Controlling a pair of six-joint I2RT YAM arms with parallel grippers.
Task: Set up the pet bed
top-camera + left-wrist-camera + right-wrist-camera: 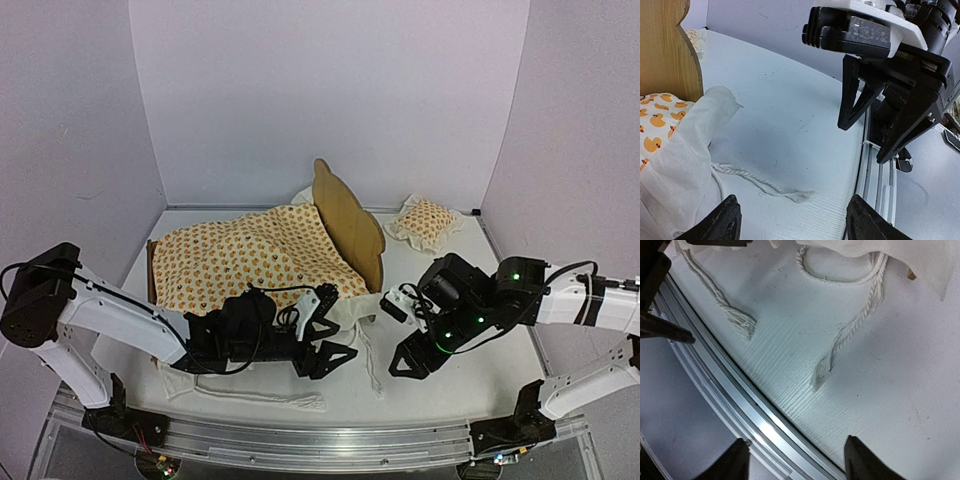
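1. A white table [455, 395] sits inside a plain, pale-walled booth, with two robot arms reaching in from the near edge.
2. The pet bed [350, 225] stands left of centre on the table. Its scalloped wooden headboard is upright at the right-hand end.
3. Orange duck-print bedding [245, 255] lies draped over the bed and hides most of the frame. Its white ruffle [690, 140] spills off the near side onto the table.
4. A small matching pillow [425, 222] lies on the table just right of the headboard, apart from the bed.
5. The left gripper [335, 342] is low over the table at the bed's near right corner. Its fingers [730, 220] are apart with nothing between them, only bare table and a loose white cord [760, 182].
6. The right gripper [402, 335] hangs just to the right, facing the left one across a small gap. Its fingers [865, 460] are also apart and hold nothing.
7. Left of the right gripper, two frayed white cords [860, 315] trail from the ruffle across the table, near the metal rail [740, 405] along the table's edge.
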